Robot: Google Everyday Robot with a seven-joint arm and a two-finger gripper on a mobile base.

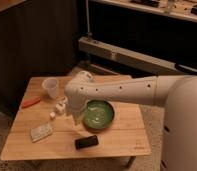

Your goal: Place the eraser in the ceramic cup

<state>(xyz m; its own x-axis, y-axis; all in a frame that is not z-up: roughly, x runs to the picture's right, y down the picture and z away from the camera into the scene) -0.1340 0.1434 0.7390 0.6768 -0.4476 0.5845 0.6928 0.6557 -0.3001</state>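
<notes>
So the eraser [86, 142] was lying flat near the front edge of the wooden table [123, 141], just below the green bowl [98, 114] and not touching it. The ceramic cup [50, 87] stood upright way over at the back left corner, well apart from the eraser. The robot's white arm [127, 91] reached in from the right, bent down at the wrist, and the gripper [75, 116] hung just left of the bowl's rim, low over the tabletop, above and a bit left of the eraser. Honestly couldn't tell whether it was clenched or released, and nothing was visibly in its grasp. Other stuff on the table: a tiny white cube [52, 115] just left of the gripper, a pale textured pad [41, 132] toward the front left, and an orange-red tool [30, 102] lying near the left edge below the cup.
</notes>
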